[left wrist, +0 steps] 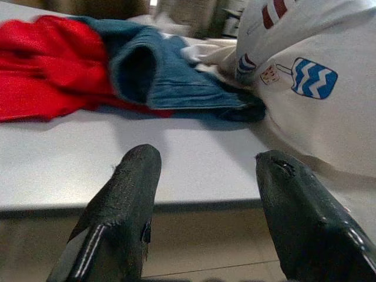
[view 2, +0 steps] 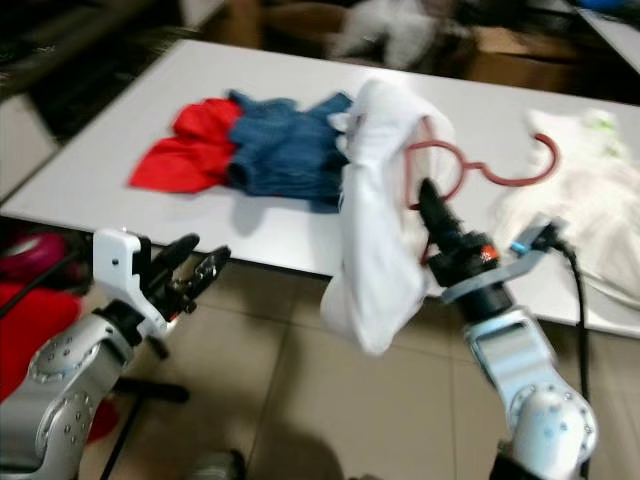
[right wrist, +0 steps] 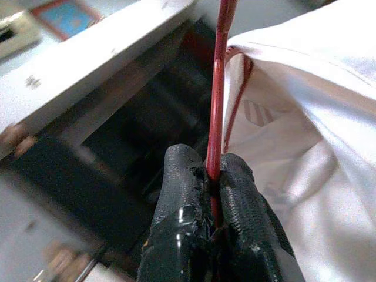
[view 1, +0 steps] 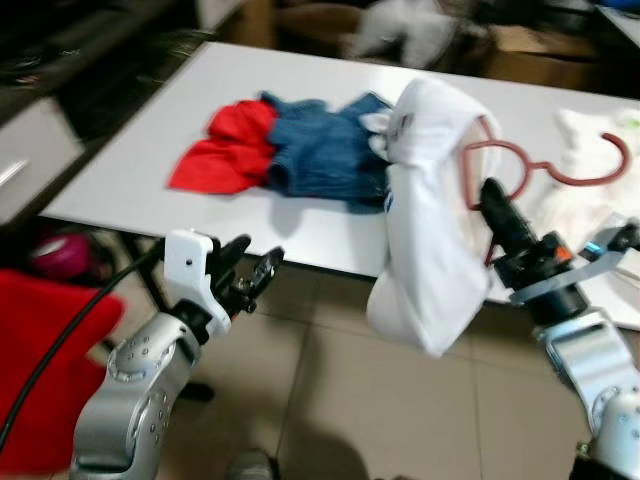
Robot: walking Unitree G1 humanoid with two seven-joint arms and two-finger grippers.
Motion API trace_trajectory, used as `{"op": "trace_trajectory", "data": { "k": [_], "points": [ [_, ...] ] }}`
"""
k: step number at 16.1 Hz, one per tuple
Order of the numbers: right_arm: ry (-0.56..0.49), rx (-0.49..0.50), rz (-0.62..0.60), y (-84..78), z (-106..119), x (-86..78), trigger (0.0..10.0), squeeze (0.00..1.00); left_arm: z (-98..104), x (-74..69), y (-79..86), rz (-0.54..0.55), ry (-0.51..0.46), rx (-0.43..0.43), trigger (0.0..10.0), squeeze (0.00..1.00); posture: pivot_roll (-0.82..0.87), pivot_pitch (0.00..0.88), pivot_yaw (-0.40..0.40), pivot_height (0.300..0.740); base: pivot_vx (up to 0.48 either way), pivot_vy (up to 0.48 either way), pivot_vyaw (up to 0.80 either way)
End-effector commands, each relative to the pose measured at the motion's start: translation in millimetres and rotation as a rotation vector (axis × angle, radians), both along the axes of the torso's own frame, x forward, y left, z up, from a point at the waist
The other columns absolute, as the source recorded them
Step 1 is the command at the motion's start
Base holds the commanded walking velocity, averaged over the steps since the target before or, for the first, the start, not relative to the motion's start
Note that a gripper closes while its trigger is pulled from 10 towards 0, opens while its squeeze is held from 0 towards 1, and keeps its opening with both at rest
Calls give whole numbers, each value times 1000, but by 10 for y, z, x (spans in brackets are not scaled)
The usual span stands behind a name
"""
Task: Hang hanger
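Observation:
A red wire hanger (view 1: 540, 165) carries a white shirt (view 1: 430, 230) that droops over the table's front edge toward the floor. My right gripper (view 1: 492, 200) is shut on the hanger's lower wire, seen pinched between the black fingertips (right wrist: 232, 194) in the right wrist view. The hook end (view 1: 618, 152) points right over the table. My left gripper (view 1: 255, 270) is open with nothing between its fingers, below the table's front edge and left of the shirt. In the left wrist view its fingers (left wrist: 132, 194) face the table edge and the clothes.
On the white table (view 1: 120, 170) lie a red garment (view 1: 225, 145) and a blue denim garment (view 1: 325, 150). More white cloth (view 1: 590, 200) lies at the right. A red chair (view 1: 50, 370) stands at the lower left. Tiled floor (view 1: 330, 400) lies below.

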State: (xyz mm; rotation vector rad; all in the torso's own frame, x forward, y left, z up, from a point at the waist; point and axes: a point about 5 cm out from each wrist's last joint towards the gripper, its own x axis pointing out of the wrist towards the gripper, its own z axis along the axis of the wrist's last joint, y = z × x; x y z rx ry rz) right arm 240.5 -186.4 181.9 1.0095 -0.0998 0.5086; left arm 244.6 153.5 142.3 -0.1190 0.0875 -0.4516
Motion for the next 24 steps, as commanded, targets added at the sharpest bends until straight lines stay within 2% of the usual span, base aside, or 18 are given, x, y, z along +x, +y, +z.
{"op": "trace_trajectory", "data": {
  "k": [1,4,10,13,15,17,18,20,22,23,24],
  "points": [
    [-47,-5,13,-8,95,-69,10000,0,25,-45,-66,-16,-15,7,10000,0,11,35,2,740,0,-480,800],
    [-79,-2,53,11,149,-270,10000,0,-23,-133,-112,-38,-4,34,10000,0,17,34,-5,740,0,-480,800],
    [-70,-29,132,88,119,-419,10000,0,-57,-179,-136,-47,2,49,10000,0,18,31,-10,740,0,-475,800],
    [-36,-55,224,207,71,-561,10000,0,-63,-239,-123,-17,0,54,10000,0,24,33,-19,740,0,-153,800],
    [-19,-76,250,257,38,-569,10000,0,-59,-252,-102,-1,-8,75,10000,0,30,34,-20,740,0,0,800],
    [80,-143,203,267,-120,-440,10000,0,-54,-237,-38,57,-29,125,10000,0,47,34,-24,740,0,0,800],
    [83,-152,205,287,-135,-417,10000,0,-47,-230,-14,67,-33,135,10000,0,53,32,-22,740,0,0,800],
    [80,-153,224,359,-139,-393,10000,0,-25,-214,1,48,-27,136,10000,0,55,22,-8,740,0,0,800],
    [80,-145,218,389,-145,-387,10000,0,-102,-206,-33,10,24,162,10000,0,50,31,4,740,0,0,800],
    [90,-143,213,404,-155,-393,10000,0,-130,-203,-33,4,33,190,10000,0,48,38,-3,740,0,0,800],
    [97,-128,220,435,-157,-404,10000,0,-113,-193,-32,5,30,183,10000,0,48,55,-5,740,0,0,800]
  ]
}}
